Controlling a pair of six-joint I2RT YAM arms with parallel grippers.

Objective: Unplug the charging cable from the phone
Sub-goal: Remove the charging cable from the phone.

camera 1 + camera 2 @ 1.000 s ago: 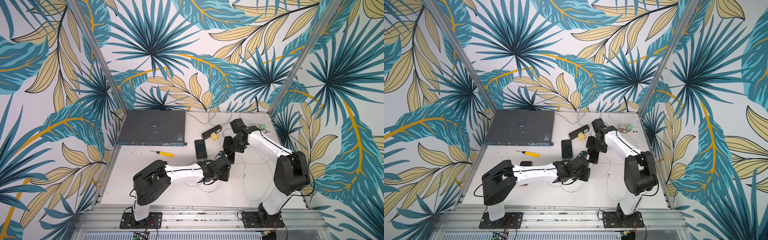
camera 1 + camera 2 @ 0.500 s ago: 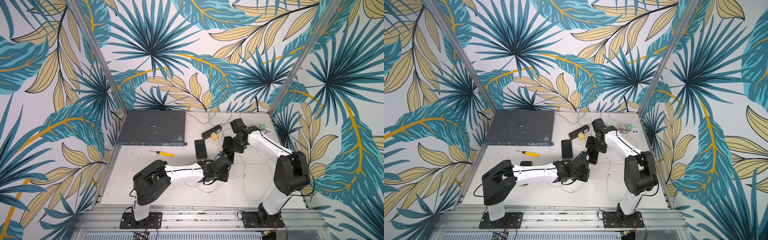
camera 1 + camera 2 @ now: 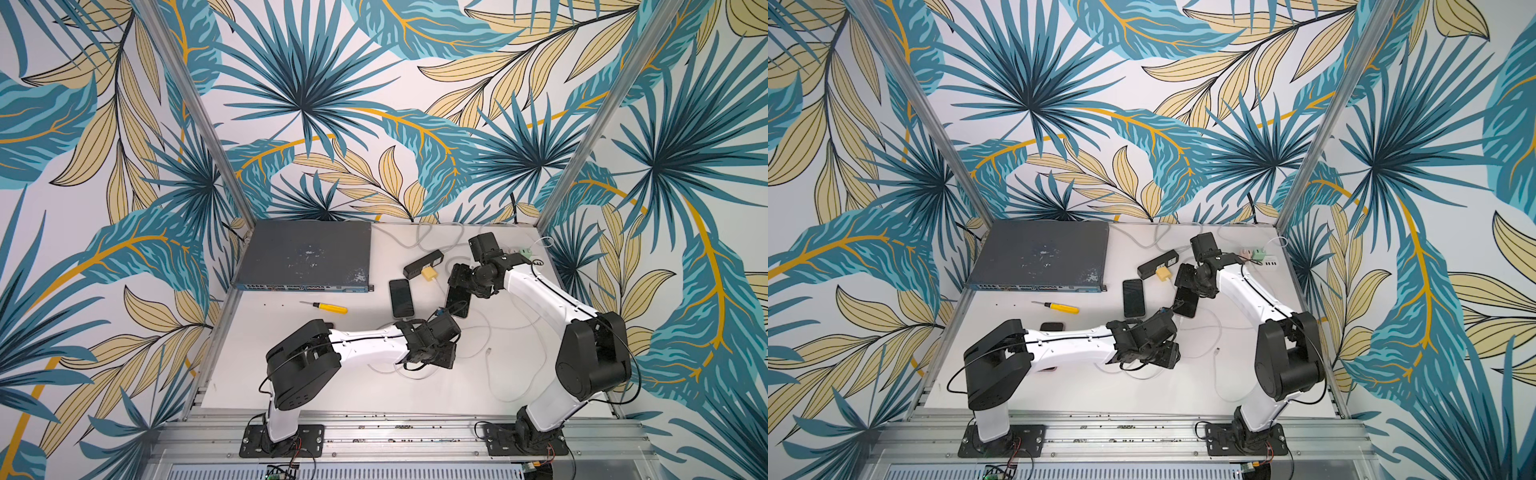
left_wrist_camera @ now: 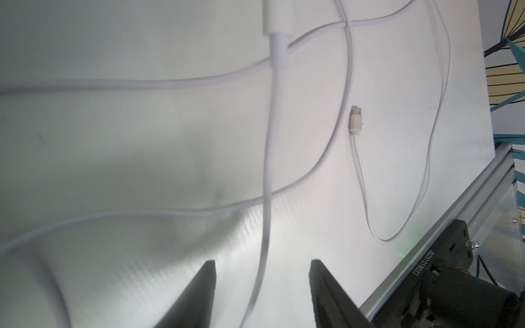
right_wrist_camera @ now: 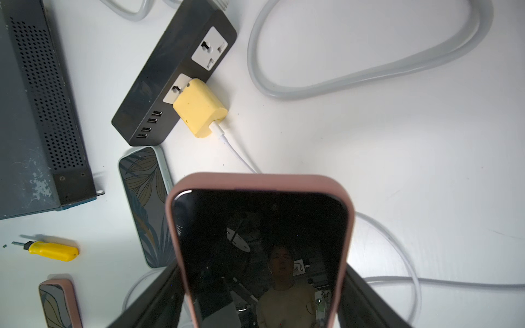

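The phone (image 5: 261,241), dark-screened in a pink case, is held tilted above the table by its sides in my right gripper (image 5: 261,267), which is shut on it; both top views show it (image 3: 458,301) (image 3: 1185,302). The white charging cable (image 4: 268,142) runs loose through the gap of my open left gripper (image 4: 262,262), touching neither finger. Its white plug (image 4: 277,17) lies ahead of the fingers, with its tip cut off by the frame edge. In a top view the left gripper (image 3: 446,358) sits just below the phone's lower end.
A black power strip (image 5: 170,73) carries a yellow charger (image 5: 200,112). A second phone (image 3: 401,298) lies beside it. At the back left stands a grey network switch (image 3: 303,257), and a yellow screwdriver (image 3: 328,307) lies in front of it. Loose white cables and a USB plug (image 4: 356,123) litter the table.
My left gripper's jaws have spread apart and let go of the white cable. The right arm still holds the phone, now a little higher.
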